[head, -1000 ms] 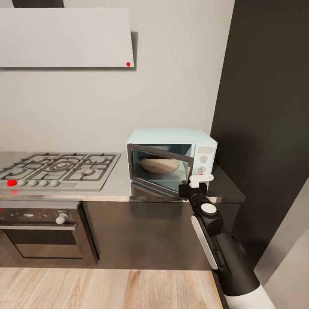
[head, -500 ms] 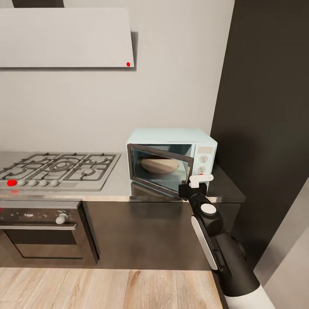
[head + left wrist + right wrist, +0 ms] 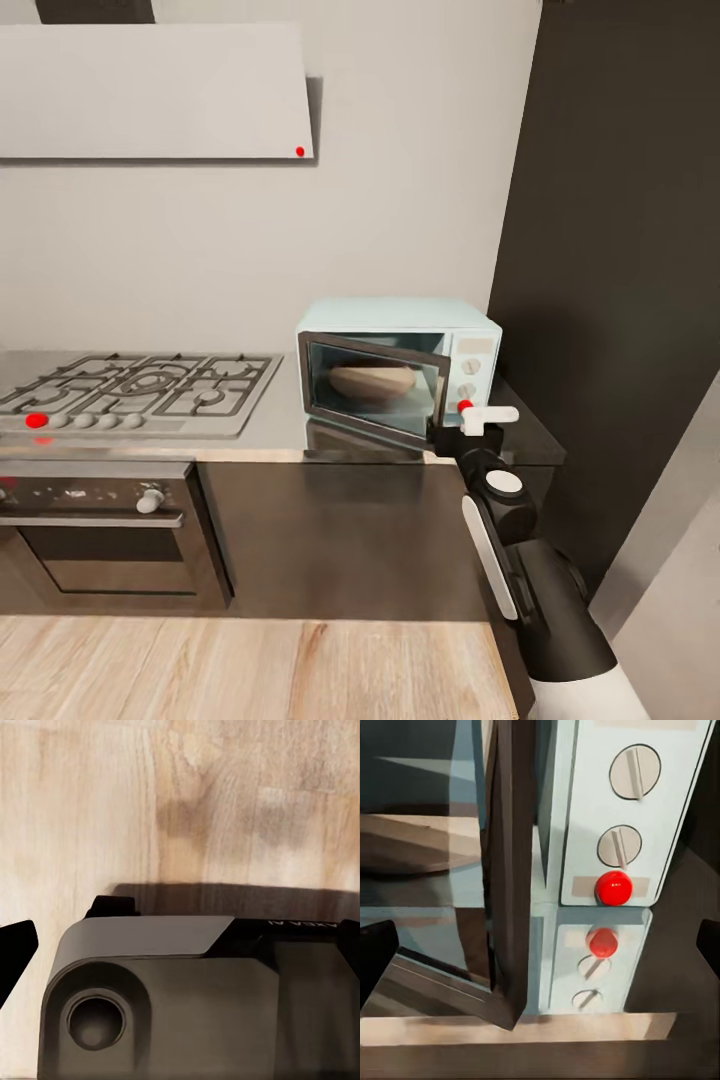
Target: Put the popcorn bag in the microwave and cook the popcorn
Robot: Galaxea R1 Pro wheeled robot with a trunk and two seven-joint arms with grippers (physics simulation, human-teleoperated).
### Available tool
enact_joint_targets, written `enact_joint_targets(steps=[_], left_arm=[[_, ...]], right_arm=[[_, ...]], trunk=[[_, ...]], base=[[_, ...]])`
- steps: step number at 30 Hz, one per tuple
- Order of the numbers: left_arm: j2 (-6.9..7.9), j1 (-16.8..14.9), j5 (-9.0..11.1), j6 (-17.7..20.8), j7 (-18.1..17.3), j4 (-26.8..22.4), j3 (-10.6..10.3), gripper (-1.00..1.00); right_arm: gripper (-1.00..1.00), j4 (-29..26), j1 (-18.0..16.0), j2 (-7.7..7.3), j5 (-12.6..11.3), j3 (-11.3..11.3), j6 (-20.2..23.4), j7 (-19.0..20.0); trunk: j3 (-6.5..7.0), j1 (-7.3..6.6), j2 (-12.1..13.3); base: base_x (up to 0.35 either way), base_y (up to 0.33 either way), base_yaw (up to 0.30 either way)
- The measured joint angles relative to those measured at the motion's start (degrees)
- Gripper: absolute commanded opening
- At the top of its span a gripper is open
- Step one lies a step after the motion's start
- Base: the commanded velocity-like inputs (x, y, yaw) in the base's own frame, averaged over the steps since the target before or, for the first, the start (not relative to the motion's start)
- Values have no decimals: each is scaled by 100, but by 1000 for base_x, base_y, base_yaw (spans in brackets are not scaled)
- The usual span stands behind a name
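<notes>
Closing the door looks like the step in hand: the right gripper (image 3: 478,424) hovers at the near edge of the microwave (image 3: 400,365), its fingers spread with nothing between them, just beside the dark glass door (image 3: 372,387) that stands ajar. The popcorn bag (image 3: 372,381) already lies inside. Next, I judge, the door needs pushing flush, then the red button (image 3: 613,886) below the two dials on the control panel (image 3: 634,810) pressed. No legible writing appears on the panel. The left gripper is empty.

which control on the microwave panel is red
The round button at the bottom of the microwave panel; both dials above it are pale grey.
</notes>
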Motion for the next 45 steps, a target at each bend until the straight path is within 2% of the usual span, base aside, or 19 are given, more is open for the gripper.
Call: enact_joint_targets(steps=[7,10,14,18,20,21,23,24,25,26,27,29,31,32,34,37,40,43,45], left_arm=[[-3,-3,5,0,3,0,8,100],[-3,-2,6,0,13,0,11,100],[-3,-2,7,0,23,0,11,100],[-3,-3,6,0,25,0,11,100],[-3,-2,6,0,25,0,11,100],[-3,-2,6,0,25,0,11,100],[-3,-3,6,0,25,0,11,100],[-3,-1,6,0,25,0,10,100],[-3,-2,6,0,25,0,7,100],[-3,-2,6,0,25,0,6,100],[-3,-2,6,0,25,0,4,100],[-3,-3,6,0,24,0,3,100],[-3,-3,6,0,24,0,3,100],[-3,-3,6,0,24,0,3,100],[-3,-3,6,0,24,0,3,100],[-3,-3,6,0,24,0,2,100],[-3,-3,6,0,24,0,3,100],[-3,-3,6,0,24,1,3,100],[-3,-3,6,0,25,0,3,100]], right_arm=[[100,-2,-2,4,-5,-1,-4,-4],[100,-10,-9,9,-18,-75,-45,-127],[100,-11,-12,-10,27,-117,-288,-181],[100,-16,-22,-88,829,-108,-422,-193],[100,-14,-15,-96,988,-66,-387,-137],[100,-11,-12,-108,1042,-14,-333,99],[100,-9,-17,-175,1110,10,-269,857],[100,-11,-34,-285,1116,-26,-223,1512],[100,-12,-44,-360,1095,-60,-168,1861],[100,-13,-54,-423,1093,-118,-109,2112],[100,-14,-65,-506,1079,-346,-34,2432],[100,-15,-74,-558,1056,-593,5,2683],[100,-15,-84,-684,1046,-811,21,3077],[100,-15,-87,-759,1049,-1021,20,3425],[100,-16,-89,-800,1046,-1359,1,3720],[100,-16,-89,-814,1039,-1715,-22,3890],[100,34,-189,-813,1015,-1804,-16,4369],[100,551,-416,-824,1010,-1864,-169,5490],[100,912,-613,-828,1024,-2048,-514,6041]], trunk=[[0,-1,0],[0,-1,0],[0,-1,0],[0,-1,0],[0,-1,0],[0,-1,0],[0,-1,0],[0,-1,0],[0,-1,0],[0,-1,0],[0,-1,0],[0,-1,0],[0,-1,0],[0,-1,0],[0,-1,0],[0,-1,0],[0,-1,0],[0,-1,0],[0,-1,0]], base=[[-5,0,0],[0,0,0],[0,0,0],[0,0,0],[0,0,0],[0,0,0],[0,0,0],[0,0,0],[0,0,0],[0,0,0],[0,0,0],[0,0,0],[0,0,0],[0,0,0],[0,0,0],[0,0,0],[0,0,0],[0,0,0],[0,0,0]])
